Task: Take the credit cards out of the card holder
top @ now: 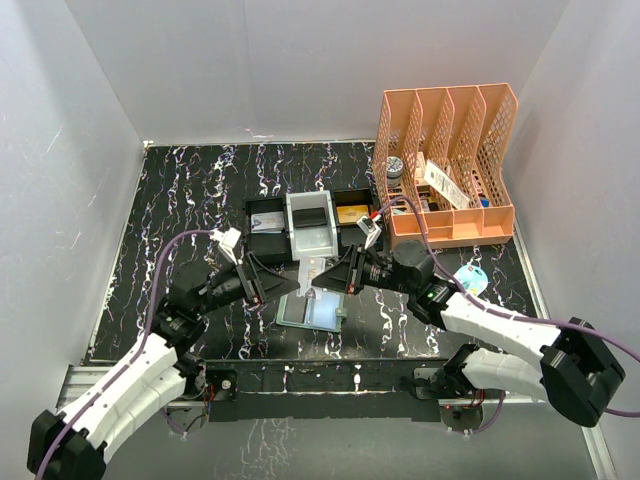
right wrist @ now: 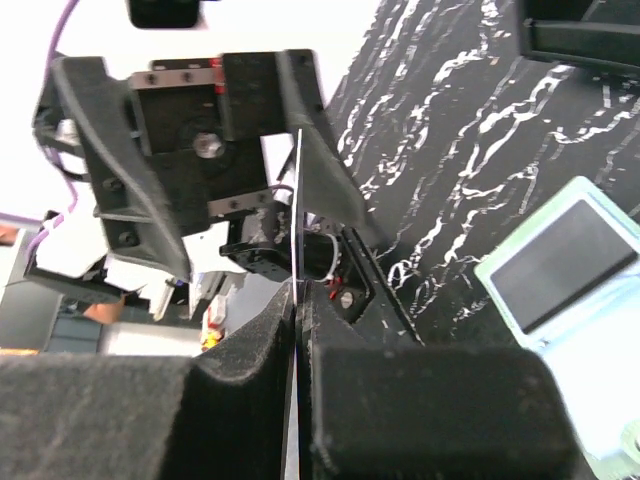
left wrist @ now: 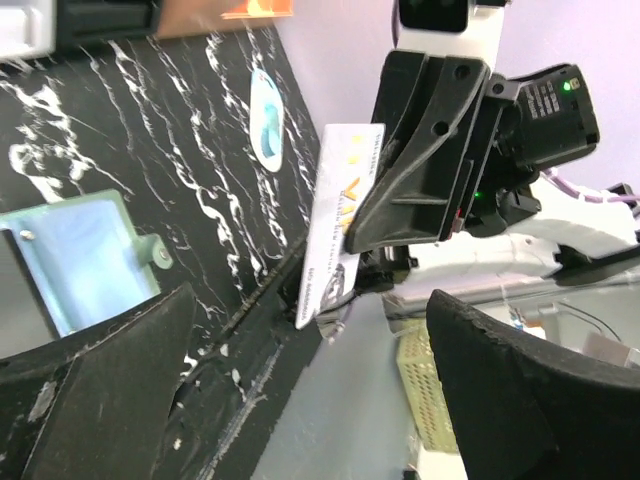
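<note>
one white card (left wrist: 335,222) pinched edge-on in right fingers (right wrist: 308,338), shut tight. left fingers (top: 270,283) spread wide, holding nothing. card holder (top: 312,312) lies open nr surface (top: 190,200) near edge, dark card (right wrist: 560,262) inside.

Soft, even light falls from above. The white enclosure walls (top: 80,150) are bright without glare, and the arms throw only faint shadows on the black marbled tabletop (top: 200,200). In the left wrist view, the fingers (left wrist: 100,400) of the left gripper (left wrist: 310,300) loom dark and unfocused; beyond them the credit card (left wrist: 340,220) shows soft print. In the right wrist view, the pads (right wrist: 420,410) of the right gripper (right wrist: 298,310) are murky, and the background beyond is blown white.
</note>
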Robot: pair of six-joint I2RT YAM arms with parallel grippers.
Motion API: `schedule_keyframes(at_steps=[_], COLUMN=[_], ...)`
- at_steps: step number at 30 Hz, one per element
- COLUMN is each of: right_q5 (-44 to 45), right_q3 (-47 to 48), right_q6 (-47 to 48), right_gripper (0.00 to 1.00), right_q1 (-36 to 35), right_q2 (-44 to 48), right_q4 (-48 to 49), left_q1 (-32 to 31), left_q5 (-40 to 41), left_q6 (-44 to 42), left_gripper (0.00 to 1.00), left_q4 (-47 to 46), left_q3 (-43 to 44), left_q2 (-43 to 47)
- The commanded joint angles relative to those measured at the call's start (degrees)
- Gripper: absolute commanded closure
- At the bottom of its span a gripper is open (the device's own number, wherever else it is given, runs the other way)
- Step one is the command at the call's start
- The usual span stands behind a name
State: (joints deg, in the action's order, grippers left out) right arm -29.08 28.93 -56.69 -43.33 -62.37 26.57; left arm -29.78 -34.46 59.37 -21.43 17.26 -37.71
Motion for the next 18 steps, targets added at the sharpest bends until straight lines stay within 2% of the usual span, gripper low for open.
schedule_keyframes(at_steps=[1, 5, 9, 13, 15, 18], right_q5=[6.3, 9.1, 13.3, 23.5, 24.5, 25.5], right_q3=[3.9, 5.8, 10.3, 18.6, 22.1, 25.5], right_q6=[6.7, 10.6, 16.9, 29.2, 34.2, 38.6], right_gripper=[1.00, 1.00, 1.00, 1.00, 1.00, 1.00], right_q1=[0.3, 0.3, 0.2, 0.2, 0.1, -0.4], right_q2=[2.5, 2.5, 1.1, -1.9, -3.7, -5.5], right_q4=[-6.7, -11.1, -19.8, -27.9, -29.2, -29.0], left_q1=[0.3, 0.3, 0.3, 0.4, 1.1, 5.6], left_q5=[9.7, 21.2, 28.4, 36.9, 39.7, 40.8], left_q6=[-9.3, -17.2, -24.2, -31.0, -32.9, -34.6], left_gripper=[0.01, 0.01, 0.01, 0.01, 0.01, 0.01], left_q4=[21.5, 39.1, 49.0, 54.7, 55.3, 54.8], left_q3=[7.4, 15.6, 23.1, 29.6, 31.6, 33.3], left_q2=[5.7, 4.2, -1.4, -8.0, -11.6, -15.4])
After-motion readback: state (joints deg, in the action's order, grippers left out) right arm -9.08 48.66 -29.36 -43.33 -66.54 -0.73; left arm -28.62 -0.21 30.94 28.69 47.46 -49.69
